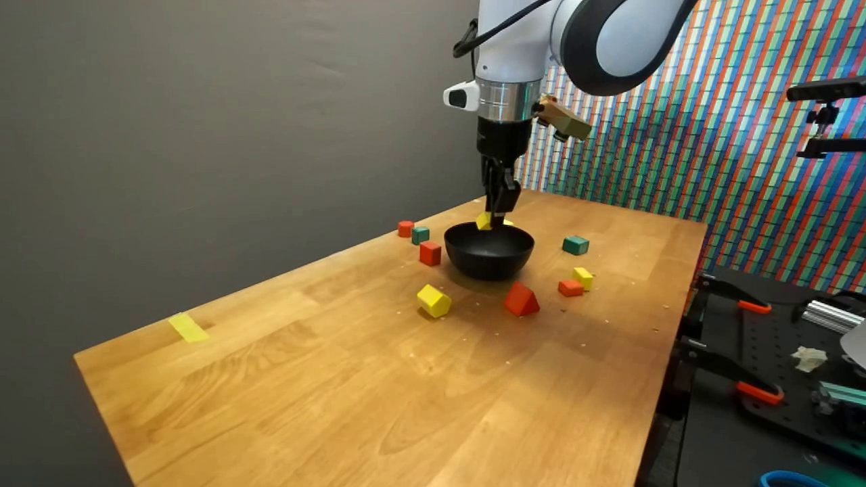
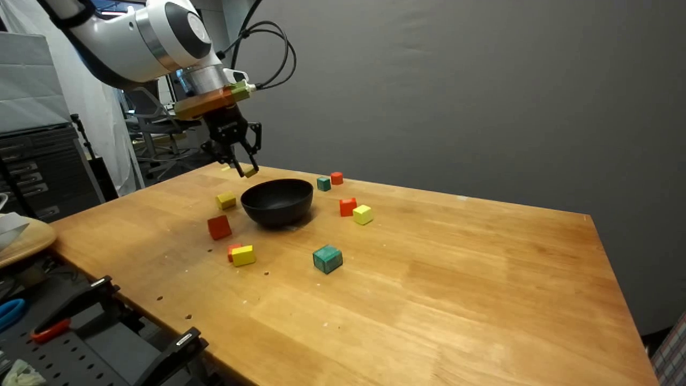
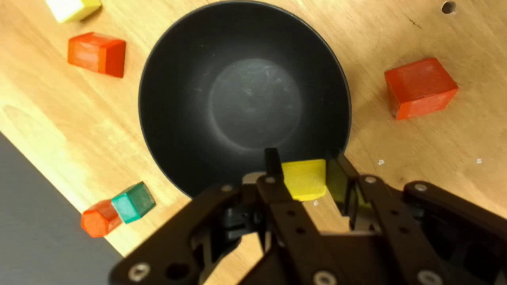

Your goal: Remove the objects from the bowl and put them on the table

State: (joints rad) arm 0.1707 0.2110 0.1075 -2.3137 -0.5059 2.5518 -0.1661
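The gripper (image 2: 249,172) is clamped on a yellow block (image 3: 304,180), its fingers (image 3: 272,161) bearing on both sides, and holds it off the wooden table (image 2: 439,300). In the wrist view this block overlaps the rim of the black bowl (image 3: 253,103); the bowl stands upright on the table, inner floor visible, part of its rim masked by the gripper.

Loose blocks surround the bowl. In an exterior view, a mustard block (image 2: 225,200) and, nearer, a brick-red block (image 2: 219,227) lie left. On the near side, a golden block (image 2: 244,256) partly obstructs sight of an orange-red block (image 2: 232,252). A teal block (image 2: 327,259) lies near right. To the right, a scarlet block (image 2: 347,207) sits just beside a pale yellow cube (image 2: 362,214). On the far side, a small green cube (image 2: 323,184) sits just beside a red hexagonal block (image 2: 336,178).

Two black clamps (image 2: 174,356) stand at the table's near left edge. A yellow tape strip (image 1: 189,327) lies flat on the table.
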